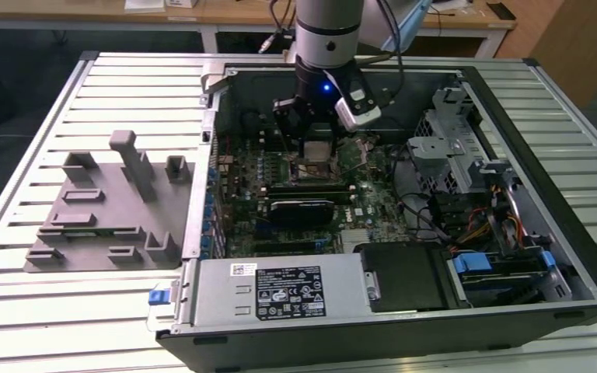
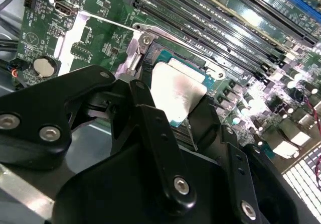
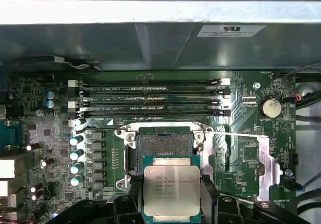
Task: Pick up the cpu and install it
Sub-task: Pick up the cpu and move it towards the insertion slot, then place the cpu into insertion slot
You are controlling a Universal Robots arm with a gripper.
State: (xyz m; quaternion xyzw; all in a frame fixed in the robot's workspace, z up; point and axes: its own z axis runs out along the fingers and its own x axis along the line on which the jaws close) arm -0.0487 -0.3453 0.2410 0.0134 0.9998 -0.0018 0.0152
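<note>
The cpu (image 3: 172, 188), a pale silver square chip on a green rim, hangs just above the motherboard with my gripper (image 3: 172, 196) shut on it. Black fingers (image 3: 131, 196) press against two opposite edges. The open black socket frame (image 3: 163, 143) lies close beside the chip, and the chip overlaps the socket's near edge. In the second wrist view the cpu (image 2: 175, 91) sits tilted between the fingertips (image 2: 146, 111) over the socket. In the exterior view the gripper (image 1: 319, 138) reaches down into the open computer case (image 1: 485, 311), holding the cpu (image 1: 320, 151) over the board's middle.
Memory slots (image 3: 150, 98) run along the far side of the socket. The socket's metal load plate (image 3: 261, 156) lies swung open beside it, near a coin battery (image 3: 271, 107). A power supply (image 1: 277, 291) and a drive cage (image 1: 454, 151) fill the case. A grey fixture block (image 1: 106, 206) stands on the table.
</note>
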